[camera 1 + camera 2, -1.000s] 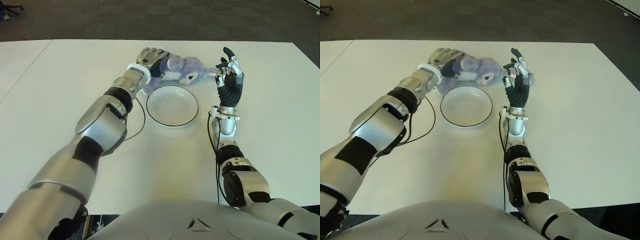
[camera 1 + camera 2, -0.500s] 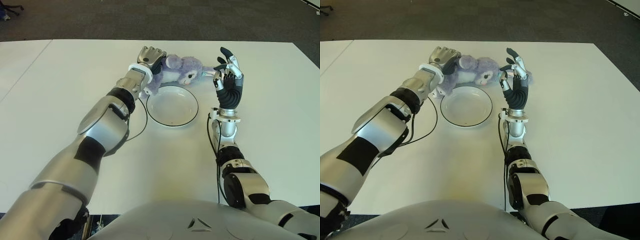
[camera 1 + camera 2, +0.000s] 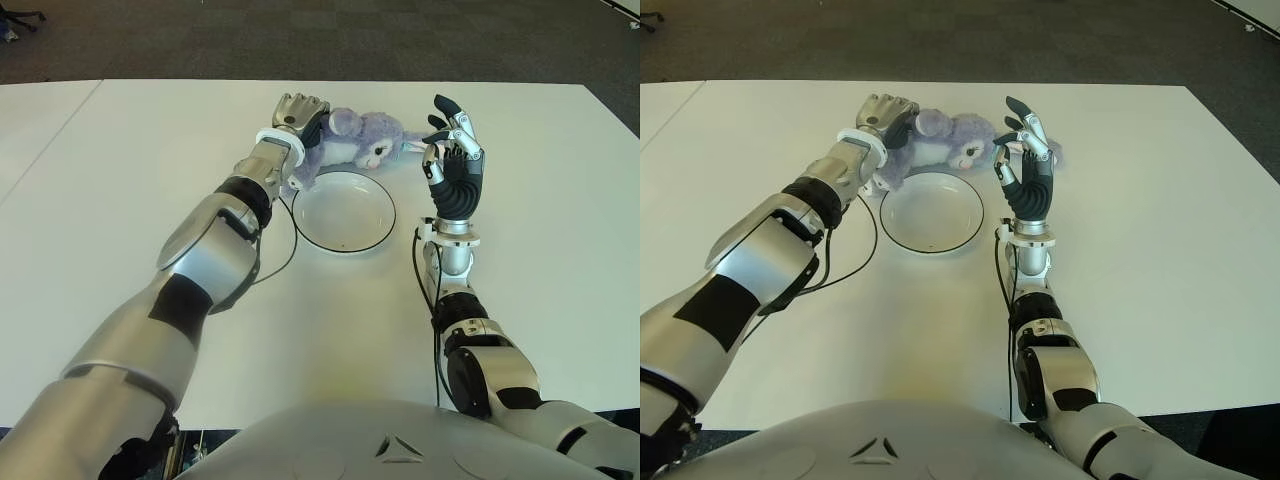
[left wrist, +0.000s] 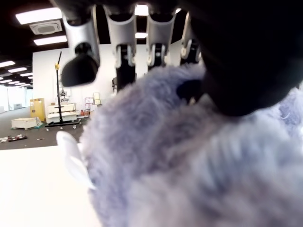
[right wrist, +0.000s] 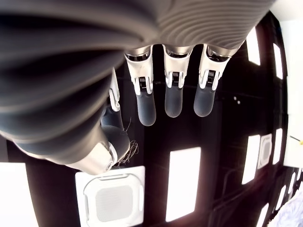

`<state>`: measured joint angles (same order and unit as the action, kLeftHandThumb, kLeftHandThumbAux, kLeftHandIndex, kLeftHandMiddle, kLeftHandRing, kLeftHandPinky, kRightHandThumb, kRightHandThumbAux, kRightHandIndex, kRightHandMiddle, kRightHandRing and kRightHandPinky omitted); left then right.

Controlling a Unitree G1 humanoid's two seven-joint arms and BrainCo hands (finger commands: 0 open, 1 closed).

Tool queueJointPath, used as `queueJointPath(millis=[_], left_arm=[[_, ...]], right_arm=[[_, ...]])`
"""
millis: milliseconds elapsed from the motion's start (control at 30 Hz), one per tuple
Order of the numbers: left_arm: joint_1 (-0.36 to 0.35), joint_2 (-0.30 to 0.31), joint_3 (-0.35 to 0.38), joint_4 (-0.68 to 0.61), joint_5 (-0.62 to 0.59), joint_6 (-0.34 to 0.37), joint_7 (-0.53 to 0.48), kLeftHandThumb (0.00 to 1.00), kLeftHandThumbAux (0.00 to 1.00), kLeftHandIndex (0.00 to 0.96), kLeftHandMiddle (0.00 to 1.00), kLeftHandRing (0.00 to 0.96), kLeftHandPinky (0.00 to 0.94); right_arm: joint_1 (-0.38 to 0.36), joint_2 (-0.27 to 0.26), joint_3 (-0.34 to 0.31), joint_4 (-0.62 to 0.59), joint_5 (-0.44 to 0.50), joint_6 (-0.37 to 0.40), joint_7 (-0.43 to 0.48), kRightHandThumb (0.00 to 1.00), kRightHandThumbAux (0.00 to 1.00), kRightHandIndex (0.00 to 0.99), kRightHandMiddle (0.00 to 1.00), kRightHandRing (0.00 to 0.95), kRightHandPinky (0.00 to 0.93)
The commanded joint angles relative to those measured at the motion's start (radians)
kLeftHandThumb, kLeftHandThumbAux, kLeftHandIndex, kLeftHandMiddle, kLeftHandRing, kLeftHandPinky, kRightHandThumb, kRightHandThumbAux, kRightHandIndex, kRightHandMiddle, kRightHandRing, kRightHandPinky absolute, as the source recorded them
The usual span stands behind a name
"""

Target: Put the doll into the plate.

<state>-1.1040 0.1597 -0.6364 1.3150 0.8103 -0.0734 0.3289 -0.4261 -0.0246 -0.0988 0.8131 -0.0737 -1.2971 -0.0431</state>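
Left hand (image 3: 300, 112) — fingers clamped on the purple doll (image 3: 345, 147) just beyond the plate (image 3: 344, 211); right hand (image 3: 455, 150) upright at the doll's right, fingers apart, holding nothing.

Close view from the wrist of the right hand (image 5: 156, 90), its dark ribbed palm filling the upper part. Three fingers (image 5: 173, 97) stretch out straight with nothing between them; a fourth curls beside the thumb (image 5: 106, 142), perhaps touching it. Behind them, bright ceiling lights (image 5: 182, 182) and a square vent (image 5: 113, 201).
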Motion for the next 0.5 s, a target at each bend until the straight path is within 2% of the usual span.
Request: queueJointPath(millis=[33, 500], left_arm=[[0.137, -0.031, 0.098, 0.083, -0.091, 0.084, 0.005, 0.740, 0.699, 0.440, 0.811, 0.816, 0.843], [0.094, -0.026, 0.120, 0.074, -0.106, 0.082, -0.004, 0.746, 0.697, 0.440, 0.830, 0.835, 0.852]], right_arm=[[0.681, 0.133, 0.070, 0.365, -0.047, -0.010, 0.025, 0.706, 0.714, 0.428, 0.184, 0.133, 0.199], [0.673, 0.136, 0.064, 0.371, -0.029, 0.008, 0.051, 0.706, 0.716, 0.427, 0.189, 0.126, 0.188]])
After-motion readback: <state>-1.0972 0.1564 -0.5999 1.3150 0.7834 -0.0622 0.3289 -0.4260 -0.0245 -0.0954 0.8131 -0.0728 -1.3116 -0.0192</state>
